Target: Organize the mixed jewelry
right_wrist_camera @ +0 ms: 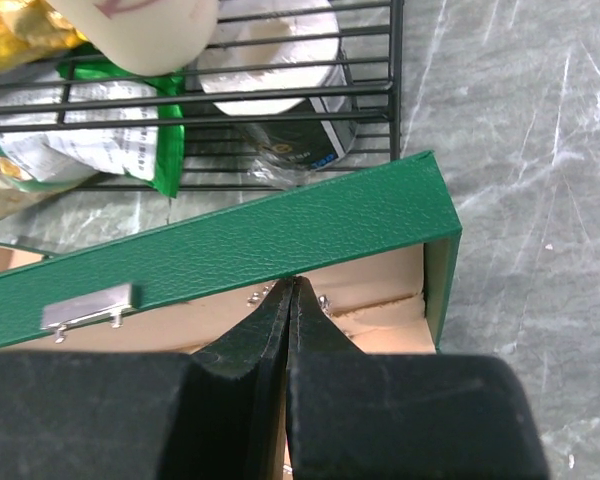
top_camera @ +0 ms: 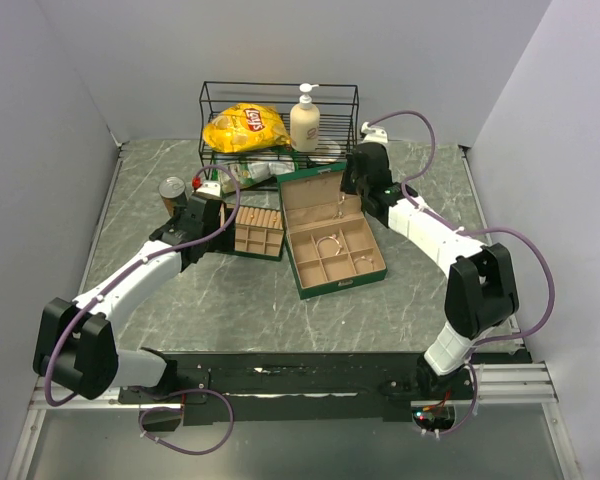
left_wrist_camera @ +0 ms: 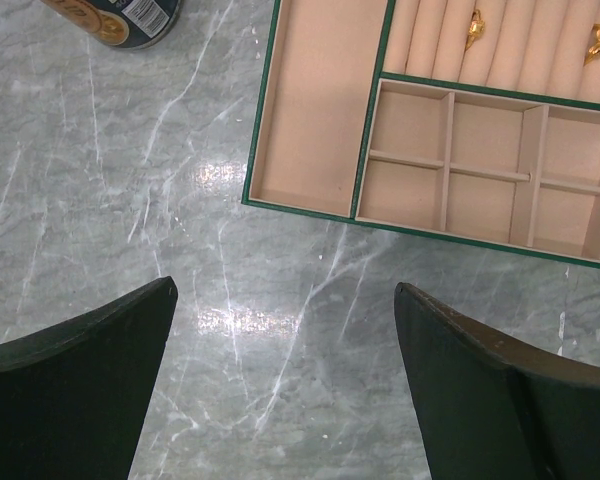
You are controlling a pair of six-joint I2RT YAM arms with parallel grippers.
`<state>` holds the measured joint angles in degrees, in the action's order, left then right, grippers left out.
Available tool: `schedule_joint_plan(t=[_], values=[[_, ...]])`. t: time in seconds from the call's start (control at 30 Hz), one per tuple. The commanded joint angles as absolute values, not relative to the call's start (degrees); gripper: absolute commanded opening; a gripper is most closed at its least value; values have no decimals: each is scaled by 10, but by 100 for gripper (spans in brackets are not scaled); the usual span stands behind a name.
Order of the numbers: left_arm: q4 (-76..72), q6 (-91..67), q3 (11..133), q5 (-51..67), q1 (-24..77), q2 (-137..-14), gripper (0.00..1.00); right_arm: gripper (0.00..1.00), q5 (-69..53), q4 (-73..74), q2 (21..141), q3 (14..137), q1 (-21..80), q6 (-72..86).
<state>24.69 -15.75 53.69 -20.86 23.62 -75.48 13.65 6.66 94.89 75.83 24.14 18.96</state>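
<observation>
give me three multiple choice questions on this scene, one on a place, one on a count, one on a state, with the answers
1. Where is the yellow chip bag? A in the wire rack; B on the floor; C in a drawer.
2. How many gold pieces lie on the ridged strip of the tray? A none; B five; C two.
3. How does the left end effector stand? A shut; B wide open; C hidden.

Answers: 1 A, the bag sits between the rack's wires. 2 C, the left wrist view shows two. 3 B, its fingers stand far apart.
</observation>
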Motion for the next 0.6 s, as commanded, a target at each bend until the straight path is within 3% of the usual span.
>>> schedule_joint_plan(t=[0.0, 0.1, 0.33, 0.43, 0.57], values=[[241, -152, 559, -207, 238, -754, 96, 0, 144, 61, 949, 767, 236, 190], [241, -152, 559, -207, 238, -752, 96, 1, 143, 69, 950, 764, 237, 191], [240, -152, 559, -202, 238, -750, 96, 36, 156, 54, 890, 707, 234, 194], [238, -152, 558, -200, 238, -747, 96, 44, 165, 50, 847, 666, 230, 195], [238, -152, 558, -195, 238, -743, 96, 46, 168, 54, 803, 608, 217, 203]])
